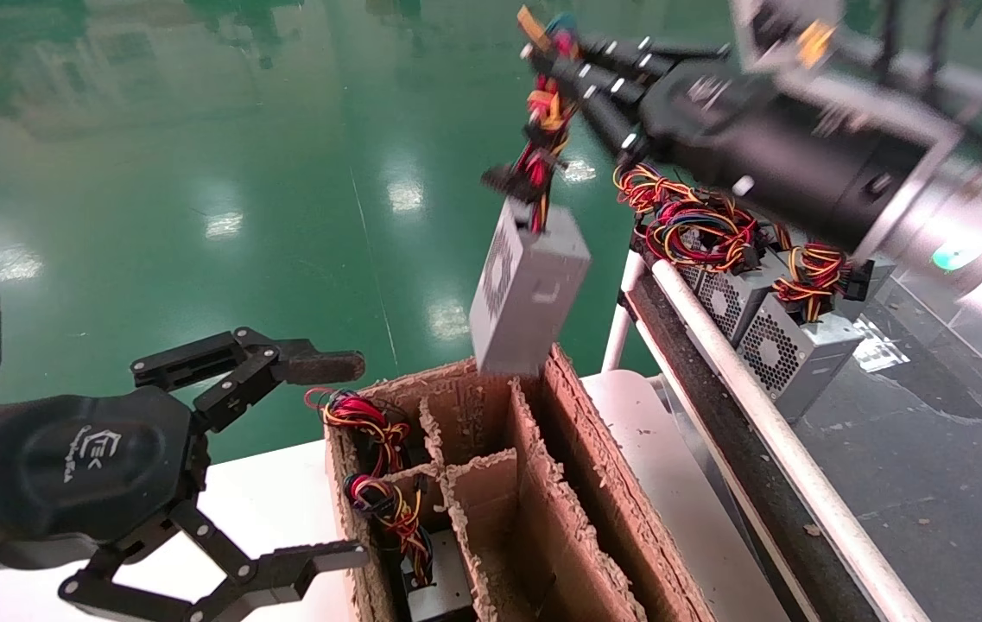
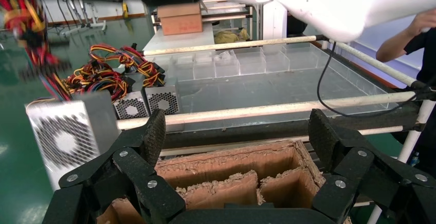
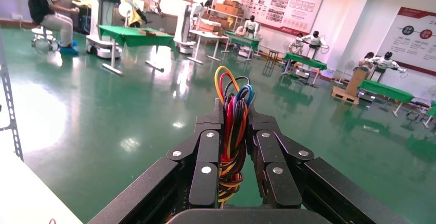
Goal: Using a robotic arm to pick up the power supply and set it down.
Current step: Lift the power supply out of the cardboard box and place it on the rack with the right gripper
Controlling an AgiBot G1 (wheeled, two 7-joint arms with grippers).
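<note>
Carry step: power supply [image 1: 528,294] hangs by its wires [image 1: 542,121] over the cardboard box [image 1: 542,484].
Right hand [image 1: 542,65] pinches the wires; next, carry it to the white-railed rack. Left hand [image 1: 344,458] spread, idle beside the box.

Cardboard divider box on a white worktop, green workshop floor around it

A torn brown cardboard box [image 1: 577,484] with ragged partitions stands on the white worktop [image 1: 275,492]; two of its compartments on the robot's left side hold units with coloured wire bundles [image 1: 370,432]. Beside it runs a black trough with white rails [image 1: 750,389], where more grey vented units [image 1: 788,350] lie under tangled wires. A glossy green floor [image 1: 197,130] spreads beyond, with green tables [image 3: 136,34] and a seated person [image 3: 46,8] far off.
</note>
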